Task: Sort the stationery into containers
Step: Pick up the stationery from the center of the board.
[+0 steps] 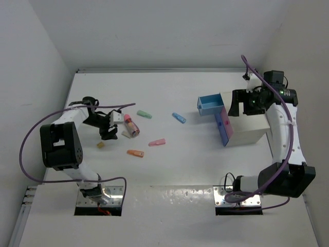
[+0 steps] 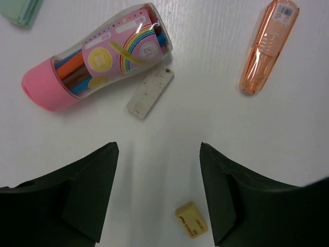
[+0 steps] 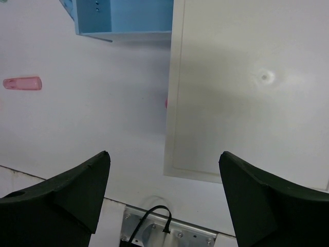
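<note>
Top external, Mia: the left gripper (image 1: 109,128) hangs low over the scatter on the left half of the table (image 1: 169,175), just beside the pink-capped tube of pens (image 1: 132,125).

Left wrist confirms it, Dan: jaws partly open, nothing between them. The tube (image 2: 97,56) lies on its side ahead of the fingers, a white strip (image 2: 150,92) touching or just beside it. The orange piece (image 2: 269,46) sits off to one side and the yellow eraser (image 2: 192,219) lies between the fingers.

And the rest?

Mint green piece (image 1: 144,114), blue piece (image 1: 178,118) and pink piece (image 1: 157,142) all lie loose mid-table, well apart from the containers.

Over to the right gripper (image 1: 239,103)!

Parted too, holding nothing. On the right wrist view it (image 3: 163,153) hangs above the edge of the white cabinet (image 3: 247,87), with the blue drawer (image 3: 123,32) ahead of it, jutting out of the cabinet.

The pink drawer (image 1: 226,126)?

Shut in the cabinet, its front part of the left face, next to the blue one.
</note>
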You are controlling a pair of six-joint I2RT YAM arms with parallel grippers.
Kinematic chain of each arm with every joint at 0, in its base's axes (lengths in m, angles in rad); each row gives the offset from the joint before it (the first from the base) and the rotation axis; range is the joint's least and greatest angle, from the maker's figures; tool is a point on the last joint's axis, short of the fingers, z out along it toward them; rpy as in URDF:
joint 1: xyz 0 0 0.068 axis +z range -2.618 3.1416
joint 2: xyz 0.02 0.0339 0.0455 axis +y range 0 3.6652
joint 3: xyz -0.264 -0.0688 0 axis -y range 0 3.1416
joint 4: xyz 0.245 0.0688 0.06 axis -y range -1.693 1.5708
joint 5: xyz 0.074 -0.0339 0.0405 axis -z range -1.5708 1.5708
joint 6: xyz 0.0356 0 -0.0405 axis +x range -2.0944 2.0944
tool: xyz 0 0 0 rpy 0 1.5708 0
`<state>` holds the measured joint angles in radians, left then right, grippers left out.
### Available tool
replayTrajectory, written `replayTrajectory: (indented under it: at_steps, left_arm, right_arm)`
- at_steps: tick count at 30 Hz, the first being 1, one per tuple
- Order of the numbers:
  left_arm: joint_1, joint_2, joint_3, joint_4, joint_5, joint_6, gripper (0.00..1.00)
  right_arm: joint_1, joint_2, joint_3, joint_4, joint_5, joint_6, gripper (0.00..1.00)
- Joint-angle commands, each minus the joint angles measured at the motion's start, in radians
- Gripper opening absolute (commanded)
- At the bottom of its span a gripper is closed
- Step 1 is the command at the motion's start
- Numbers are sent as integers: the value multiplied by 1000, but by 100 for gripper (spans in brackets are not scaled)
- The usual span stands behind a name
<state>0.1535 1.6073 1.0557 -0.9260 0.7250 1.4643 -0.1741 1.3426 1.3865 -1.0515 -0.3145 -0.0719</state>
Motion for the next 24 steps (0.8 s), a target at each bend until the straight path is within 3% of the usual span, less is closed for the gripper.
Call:
replayTrajectory:
  at_steps: [1, 8, 14, 24]
  left_arm:
    - [-17, 48, 32, 41, 46, 110, 72]
    - [-69, 114, 23, 173, 44, 68, 74]
    - [-129, 141, 30, 190, 22, 68, 74]
    - [-195, 210, 87, 106, -52, 80, 66]
  right_arm:
    - [5, -20, -17, 10, 9, -11, 85]
    - [5, -2, -12, 10, 17, -12, 85]
    - [5, 6, -12, 7, 22, -19, 85]
    - [5, 7, 11, -2, 22, -19, 84]
